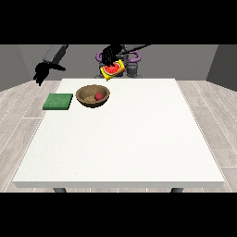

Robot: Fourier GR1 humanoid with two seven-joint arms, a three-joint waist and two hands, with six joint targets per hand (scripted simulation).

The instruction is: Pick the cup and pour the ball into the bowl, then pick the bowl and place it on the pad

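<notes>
- Front view, room: grey walls stand behind the robot, and a pale wood-plank floor (210, 115) runs along both sides of the table.
- Table (125, 143): a large white top fills most of the view; its near edge faces the camera, its far edge lies by the robot, and two dark legs show under the near edge.
- Robot (132, 62): small, at the middle of the table's far edge, with both arms raised.
- Bowl (93, 96): brown and wooden, upright on the table near the far left corner, just inside the far edge.
- Pad (58, 101): a flat green square at the table's left edge, just beside the bowl and apart from it.
- Cup (113, 70): yellow outside, with a red, green-rimmed picture on its side, tilted so the picture faces the camera; it sits in the air above the far edge, higher than the bowl and towards the view's right of it, touching neither bowl nor table.
- Hand at the view's right (110, 54): black, reaching in from the right over the cup, its fingers curled about the cup's upper side, so that the cup hangs just beneath it.
- Hand at the view's left (41, 73): black, off the table beyond the far left corner, above the floor, well apart from pad and bowl; it holds nothing, and whether its fingers are spread or curled cannot be told.
- Ball (98, 96): small and red, lying inside the bowl, right of its centre.
</notes>
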